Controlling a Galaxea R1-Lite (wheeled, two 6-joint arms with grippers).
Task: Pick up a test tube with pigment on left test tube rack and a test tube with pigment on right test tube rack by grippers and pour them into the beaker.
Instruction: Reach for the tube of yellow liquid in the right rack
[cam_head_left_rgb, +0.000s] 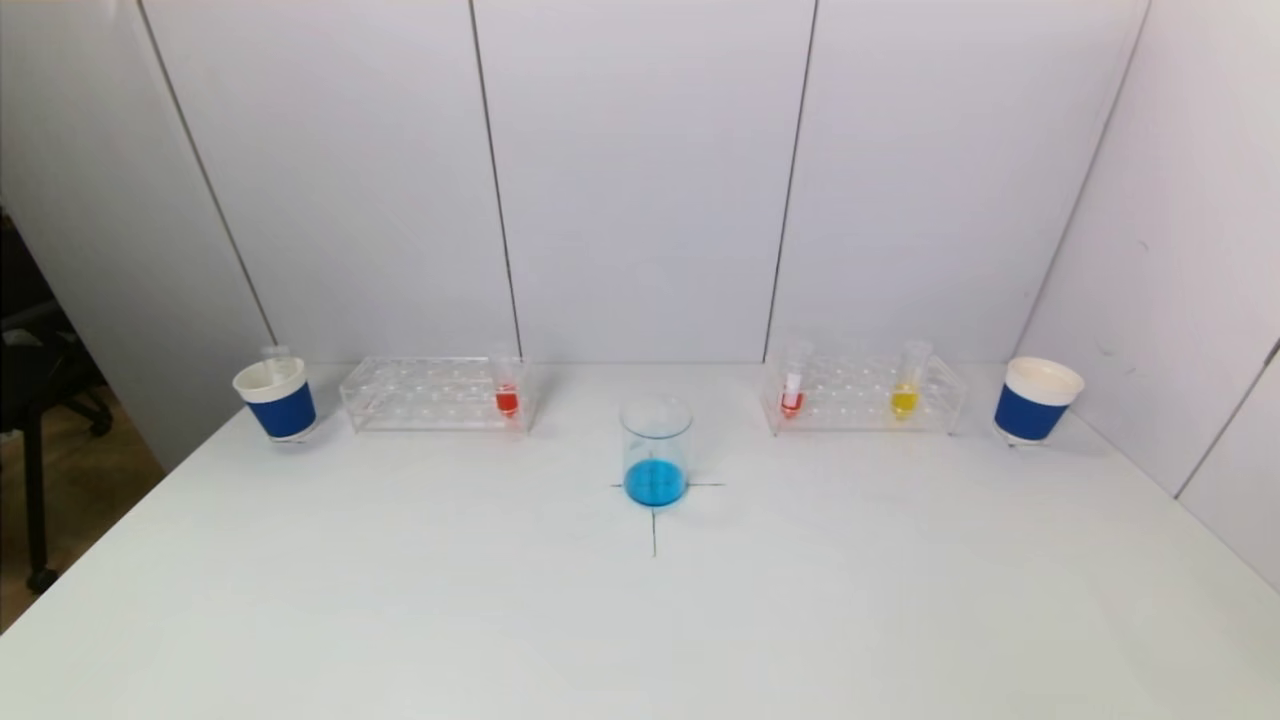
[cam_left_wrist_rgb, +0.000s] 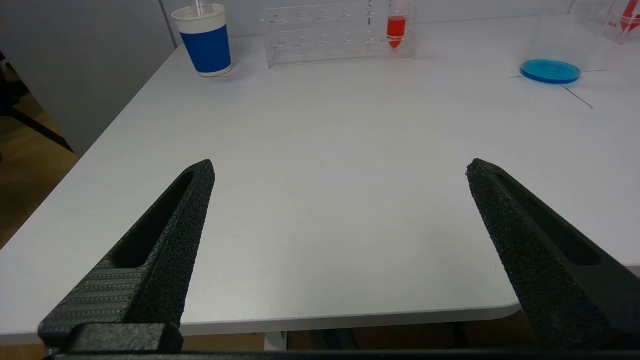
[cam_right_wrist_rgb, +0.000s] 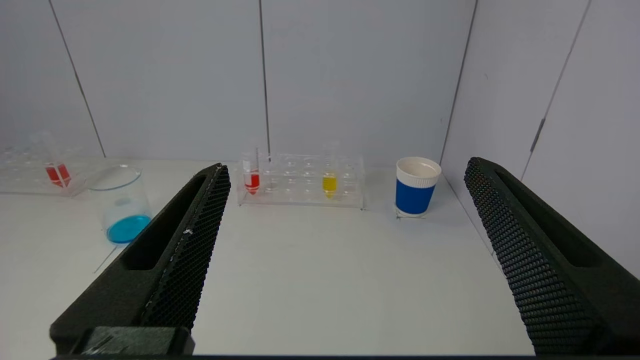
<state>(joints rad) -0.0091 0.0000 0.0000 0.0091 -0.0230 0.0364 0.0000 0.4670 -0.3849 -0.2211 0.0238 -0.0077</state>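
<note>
The clear left rack (cam_head_left_rgb: 435, 392) at the back left holds one tube of red pigment (cam_head_left_rgb: 507, 397) at its inner end. The clear right rack (cam_head_left_rgb: 862, 393) holds a red tube (cam_head_left_rgb: 792, 395) and a yellow tube (cam_head_left_rgb: 905, 395). A glass beaker (cam_head_left_rgb: 656, 451) with blue liquid stands on a cross mark at the table's middle. Neither arm shows in the head view. My left gripper (cam_left_wrist_rgb: 340, 167) hangs open over the table's near edge, far from the left rack (cam_left_wrist_rgb: 340, 32). My right gripper (cam_right_wrist_rgb: 347, 167) is open too, well short of the right rack (cam_right_wrist_rgb: 300, 181).
A blue-and-white paper cup (cam_head_left_rgb: 277, 398) with an empty tube in it stands left of the left rack. Another such cup (cam_head_left_rgb: 1035, 400) stands right of the right rack, near the side wall. The white table (cam_head_left_rgb: 640, 620) has bare surface in front of the racks.
</note>
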